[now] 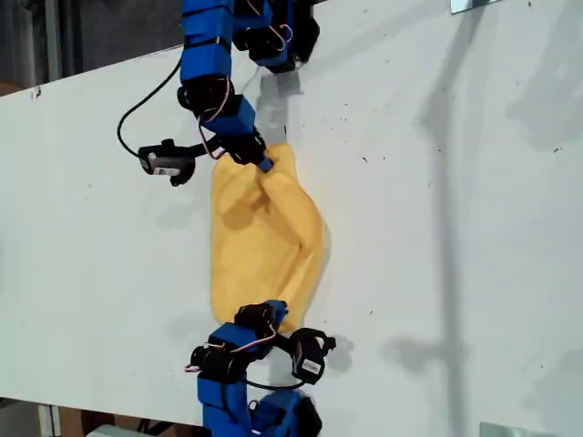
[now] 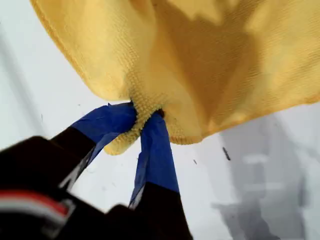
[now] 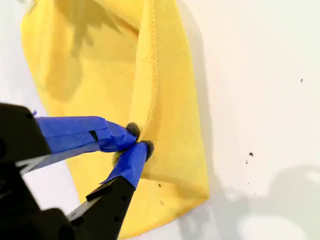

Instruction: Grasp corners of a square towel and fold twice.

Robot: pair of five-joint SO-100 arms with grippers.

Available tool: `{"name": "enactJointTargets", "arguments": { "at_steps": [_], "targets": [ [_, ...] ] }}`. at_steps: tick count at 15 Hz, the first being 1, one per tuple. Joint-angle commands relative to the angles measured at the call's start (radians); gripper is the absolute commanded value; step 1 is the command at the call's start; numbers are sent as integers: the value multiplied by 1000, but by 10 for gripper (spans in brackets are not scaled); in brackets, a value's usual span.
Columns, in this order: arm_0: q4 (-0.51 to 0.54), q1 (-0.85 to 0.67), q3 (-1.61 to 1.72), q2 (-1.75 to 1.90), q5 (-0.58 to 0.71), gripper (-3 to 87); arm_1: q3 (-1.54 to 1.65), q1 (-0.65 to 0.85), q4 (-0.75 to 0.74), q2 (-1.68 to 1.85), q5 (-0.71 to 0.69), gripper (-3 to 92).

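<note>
The square towel (image 1: pixel 260 241) is a yellow-orange cloth stretched into a long rumpled strip between my two grippers on the white table (image 1: pixel 437 228). At the strip's far end in the exterior view, my first gripper (image 1: pixel 264 164) is shut on a bunched corner. In the first wrist view the blue-taped fingertips (image 2: pixel 150 135) of that gripper (image 2: pixel 145 117) pinch the hem, and the towel (image 2: pixel 210 65) hangs above the table. At the near end my second gripper (image 1: pixel 273 314) (image 3: pixel 137 142) is shut on a folded hemmed edge of the towel (image 3: pixel 170 100), which lies doubled over there.
The table carries small dark specks (image 3: pixel 250 155) and arm shadows. Its back edge runs diagonally across the exterior view's upper left (image 1: pixel 91 75). Metal brackets sit at the exterior view's top right (image 1: pixel 474 5) and bottom right (image 1: pixel 510 428). Cables loop off both arms.
</note>
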Motion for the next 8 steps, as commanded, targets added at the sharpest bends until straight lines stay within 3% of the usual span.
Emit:
{"name": "enactJointTargets", "arguments": {
  "at_steps": [1, 4, 8],
  "targets": [
    [-57, -218, 75, 219, 178, -3, -164, 173, 48, 63, -124, -1],
    [-95, -506, 38, 287, 422, -3, -291, 403, 55, 46, -242, -1],
    [-252, -839, 135, 255, 594, -3, -275, 664, -144, -55, -350, -1]
  ]
}}
